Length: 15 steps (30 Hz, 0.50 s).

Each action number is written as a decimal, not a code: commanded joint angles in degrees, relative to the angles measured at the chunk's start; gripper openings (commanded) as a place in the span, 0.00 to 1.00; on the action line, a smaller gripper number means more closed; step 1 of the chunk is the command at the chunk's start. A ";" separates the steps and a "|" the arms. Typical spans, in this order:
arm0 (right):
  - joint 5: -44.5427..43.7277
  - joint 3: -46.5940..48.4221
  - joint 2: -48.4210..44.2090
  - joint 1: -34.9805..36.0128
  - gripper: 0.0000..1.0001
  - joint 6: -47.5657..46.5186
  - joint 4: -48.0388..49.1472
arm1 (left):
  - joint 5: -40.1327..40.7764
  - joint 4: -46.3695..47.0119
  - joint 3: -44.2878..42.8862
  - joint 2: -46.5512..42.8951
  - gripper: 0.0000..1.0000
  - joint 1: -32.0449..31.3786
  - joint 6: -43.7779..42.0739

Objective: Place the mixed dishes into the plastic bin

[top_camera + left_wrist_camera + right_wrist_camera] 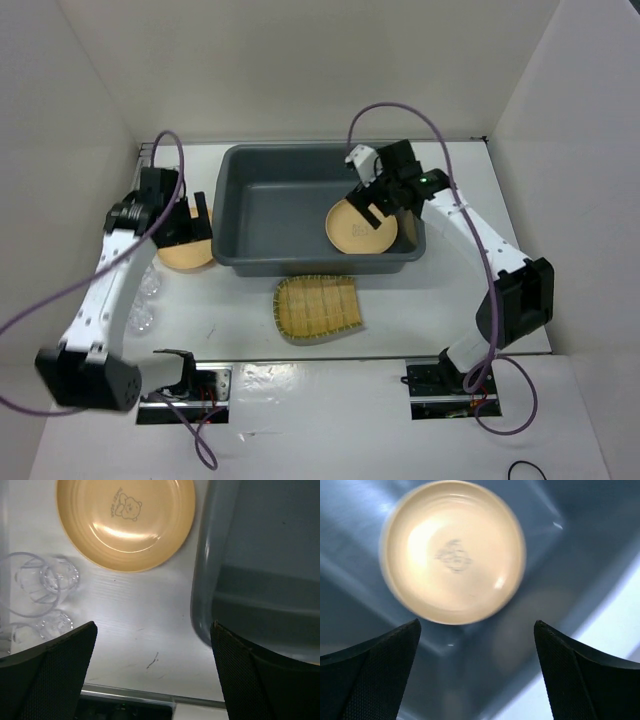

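From above, the left arm (100, 290) stretches forward along the left side of the table (420, 300). The left gripper (188, 222) hangs spread over a tan plate (185, 255) just left of the grey bin (240, 200). The right arm (480, 235) bends inward, with the right gripper (370, 205) over the bin's near right corner, where a second tan plate (362, 232) lies. A bamboo tray (318, 307) lies in front of the bin, and clear cups (143, 300) sit beside the left arm.

In the left wrist view the fingers (50, 680) stand wide apart and empty, with the plate and cups beyond them.

In the right wrist view the fingers (370, 675) are also wide apart and empty, above the blurred plate inside the bin.
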<state>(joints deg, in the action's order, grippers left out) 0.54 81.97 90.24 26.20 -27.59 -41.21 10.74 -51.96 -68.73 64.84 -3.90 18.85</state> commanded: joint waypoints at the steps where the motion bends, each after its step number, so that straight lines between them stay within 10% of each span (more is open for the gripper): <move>1: -1.68 0.91 -2.08 -5.36 0.97 3.78 3.77 | -4.58 -4.63 -6.57 12.99 1.00 3.98 3.91; 5: -3.78 -3.30 -2.08 -7.21 0.65 2.11 5.69 | -5.81 -1.14 -9.04 16.10 1.00 7.32 3.91; 15: -5.90 4.91 12.84 -18.44 0.41 1.83 5.53 | -10.03 -1.12 -15.73 27.53 1.00 11.20 0.13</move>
<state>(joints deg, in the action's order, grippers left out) -1.93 81.58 97.49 12.95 -26.59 -36.45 3.60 -52.56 -83.11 91.02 6.96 20.64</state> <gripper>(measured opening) 0.435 1.001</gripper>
